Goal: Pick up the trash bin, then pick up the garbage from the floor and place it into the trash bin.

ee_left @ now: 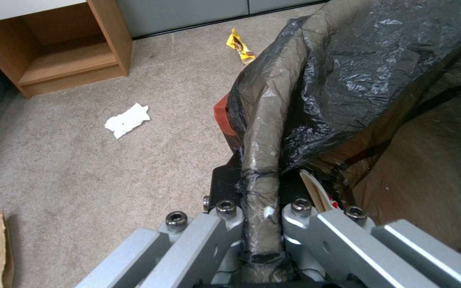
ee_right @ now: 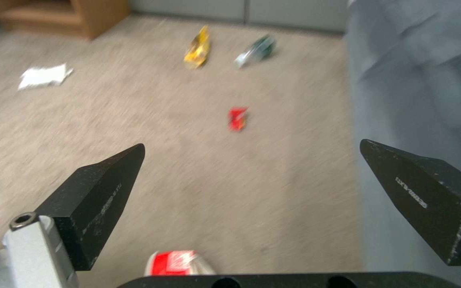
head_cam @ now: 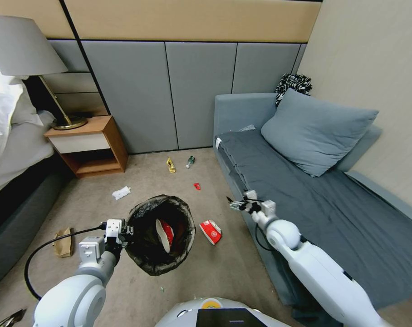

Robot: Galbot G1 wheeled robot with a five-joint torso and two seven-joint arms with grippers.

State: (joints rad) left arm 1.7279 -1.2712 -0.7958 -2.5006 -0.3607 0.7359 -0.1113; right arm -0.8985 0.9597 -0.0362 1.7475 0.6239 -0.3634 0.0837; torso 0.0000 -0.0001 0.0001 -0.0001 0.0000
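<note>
On the far left I saw a brown paper scrap (head_cam: 63, 242) lying on the carpet, and a crumpled white tissue (head_cam: 121, 192) a bit farther off. My left gripper (head_cam: 124, 232) was closed tight on the rim of the trash bin (head_cam: 160, 234), pinching the black bag (ee_left: 348, 80) folded over that rim. The bin hung tilted near the robot, with one red-and-white carton (head_cam: 165, 234) already inside. I judged the bin light but wobbly, and the bag soft and slippery, so the hard rim was the best place to hold. Just right of the bin, another red-and-white carton (head_cam: 211, 231) lay on the floor. It looked flat, light and easy to crush; I would grab it by its edges. Farther off lay a yellow wrapper (head_cam: 170, 165), a small bottle (head_cam: 190, 161) and a red scrap (head_cam: 197, 186). My right gripper (head_cam: 235, 205) hovered by the sofa (head_cam: 342, 213), jaws wide apart, holding nothing.
</note>
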